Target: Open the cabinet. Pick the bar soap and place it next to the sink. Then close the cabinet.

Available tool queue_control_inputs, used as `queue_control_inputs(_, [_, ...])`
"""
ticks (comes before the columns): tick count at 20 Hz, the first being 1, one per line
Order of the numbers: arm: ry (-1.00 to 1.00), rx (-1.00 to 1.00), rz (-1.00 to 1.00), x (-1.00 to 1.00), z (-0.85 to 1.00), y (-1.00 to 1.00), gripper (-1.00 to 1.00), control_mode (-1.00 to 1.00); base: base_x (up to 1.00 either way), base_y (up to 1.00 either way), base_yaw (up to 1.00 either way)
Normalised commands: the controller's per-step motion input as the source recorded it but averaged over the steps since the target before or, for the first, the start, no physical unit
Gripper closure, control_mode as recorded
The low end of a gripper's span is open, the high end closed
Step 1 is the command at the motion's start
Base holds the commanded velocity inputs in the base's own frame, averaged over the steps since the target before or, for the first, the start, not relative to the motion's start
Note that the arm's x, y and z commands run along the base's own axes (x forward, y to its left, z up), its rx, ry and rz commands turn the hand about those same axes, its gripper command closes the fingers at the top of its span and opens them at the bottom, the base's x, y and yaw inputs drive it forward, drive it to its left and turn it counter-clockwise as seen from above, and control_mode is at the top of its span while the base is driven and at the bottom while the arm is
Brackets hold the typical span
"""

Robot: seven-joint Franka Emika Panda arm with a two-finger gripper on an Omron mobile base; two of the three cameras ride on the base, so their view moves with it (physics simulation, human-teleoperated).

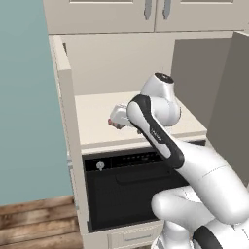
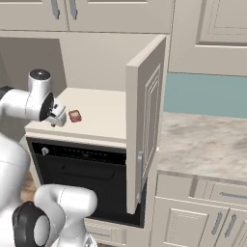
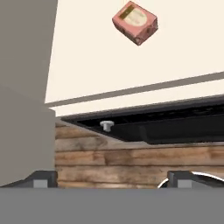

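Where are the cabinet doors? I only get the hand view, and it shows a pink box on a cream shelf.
Observer: Both doors of the cabinet stand swung open, one on each side of the shelf.
Operator: How close is the arm to the box?
Observer: The jaws hang beside the bar soap, near the shelf's front, and are not touching it.
Operator: What's next to the cabinet?
Observer: A marbled counter runs along its right side, under a teal wall.

Glossy white arm (image 1: 204,175) — dark joints
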Motion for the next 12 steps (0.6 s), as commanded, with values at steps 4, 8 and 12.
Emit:
queue_control_inputs(4, [-0.32,-0.22,0.04,0.38,-0.09,-0.13,-1.0,-1.0,0.0,0.0,0.0])
queue_control_inputs(8, [-0.34,-0.21,0.05,0.3,-0.35,-0.15,-1.0,-1.0,0.0,0.0,0.0])
queue_control_inputs(12, [-0.25,-0.13,0.06,0.23,-0.35,-0.26,-1.0,-1.0,0.0,0.0,0.0])
